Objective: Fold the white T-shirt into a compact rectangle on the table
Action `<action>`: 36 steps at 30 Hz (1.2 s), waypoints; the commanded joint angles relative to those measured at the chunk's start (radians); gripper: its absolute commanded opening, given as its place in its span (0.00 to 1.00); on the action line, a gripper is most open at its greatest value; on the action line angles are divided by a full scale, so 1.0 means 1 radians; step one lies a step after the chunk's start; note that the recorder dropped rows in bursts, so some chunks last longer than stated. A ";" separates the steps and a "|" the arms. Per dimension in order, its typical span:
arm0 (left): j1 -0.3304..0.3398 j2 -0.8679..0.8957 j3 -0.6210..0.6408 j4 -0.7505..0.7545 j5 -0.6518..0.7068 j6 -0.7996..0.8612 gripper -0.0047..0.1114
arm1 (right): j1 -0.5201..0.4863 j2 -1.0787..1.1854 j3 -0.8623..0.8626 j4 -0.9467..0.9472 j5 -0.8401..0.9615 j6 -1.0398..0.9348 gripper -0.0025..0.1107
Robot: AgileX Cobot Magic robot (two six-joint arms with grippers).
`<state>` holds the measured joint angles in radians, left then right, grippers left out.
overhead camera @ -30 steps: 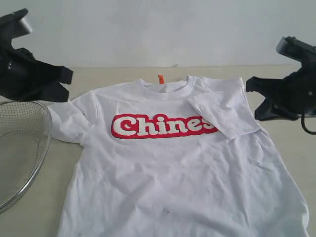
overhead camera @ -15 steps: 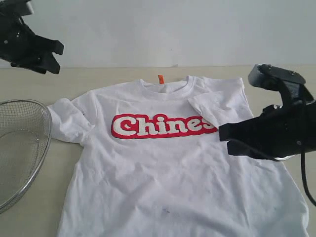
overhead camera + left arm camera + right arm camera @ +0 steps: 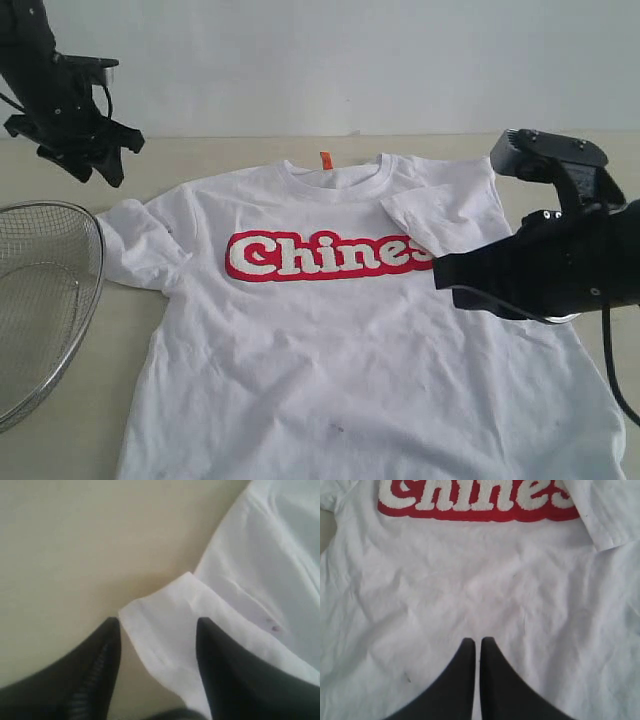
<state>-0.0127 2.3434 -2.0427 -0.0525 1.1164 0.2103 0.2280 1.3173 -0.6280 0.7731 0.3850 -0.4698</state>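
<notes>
Since the white T-shirt [image 3: 340, 340] lies flat and print-up on the table [image 3: 220, 155], it's light, floppy cotton, so I'd pinch the sleeve [image 3: 140, 245] hem. Left gripper [image 3: 158, 625] hangs spread over it; right gripper [image 3: 477, 645] is pressed together above the chest, empty.

The wire-mesh basket [image 3: 45, 280] blocks you just beside a sleeve of the white T-shirt [image 3: 350, 350]. Bare table [image 3: 200, 152] runs open beyond its collar.
</notes>
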 commanded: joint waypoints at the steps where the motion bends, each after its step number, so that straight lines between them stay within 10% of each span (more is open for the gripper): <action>1: 0.001 0.048 -0.053 0.005 0.063 -0.005 0.43 | 0.002 -0.008 0.003 0.004 -0.013 -0.013 0.02; 28: -0.031 0.143 -0.055 -0.010 0.064 0.022 0.43 | 0.002 -0.008 0.003 0.006 -0.018 -0.015 0.02; 36: -0.031 0.143 -0.055 -0.010 0.061 0.015 0.08 | 0.002 -0.008 0.003 0.010 -0.018 -0.015 0.02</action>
<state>-0.0385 2.4843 -2.0919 -0.0592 1.1847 0.2282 0.2280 1.3173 -0.6280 0.7842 0.3731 -0.4738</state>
